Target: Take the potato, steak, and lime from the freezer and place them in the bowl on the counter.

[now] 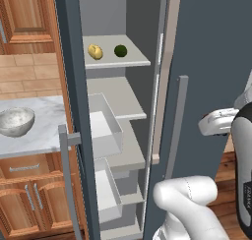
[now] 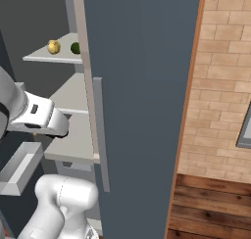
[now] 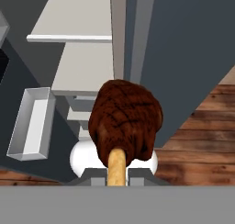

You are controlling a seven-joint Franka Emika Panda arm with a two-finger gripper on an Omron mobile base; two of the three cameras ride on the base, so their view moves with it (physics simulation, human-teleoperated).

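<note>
Brown and char-marked, the steak (image 3: 126, 120) sits right in front of the hand camera, clamped in the gripper (image 3: 117, 170) with its pale bone end running down between the jaws, so the grasp looks firm and narrow around that end. The step in hand appears to be carrying this piece out of the freezer (image 1: 74, 86) and over to the bowl (image 1: 15, 121), which rests on the marble counter (image 1: 42, 135) to the left of the open cabinet. To do it well, the arm should probably back clear of the shelves and the white bin inside the open door before swinging, go around the edge of the freezer wall rather than across it, and release only once the meat hangs low over the bowl's middle, since a flat piece held by one end could swing or tip. The potato (image 1: 95, 51) and the lime (image 1: 120, 50) wait side by side, apart, on the upper shelf. The left base view gives the bowl and counter, which the right base view lacks; the right base view instead shows the door's outer face with its bar handle (image 2: 100, 135), and the brick wall (image 2: 220, 76). The hand view alone reveals the held steak.
</note>
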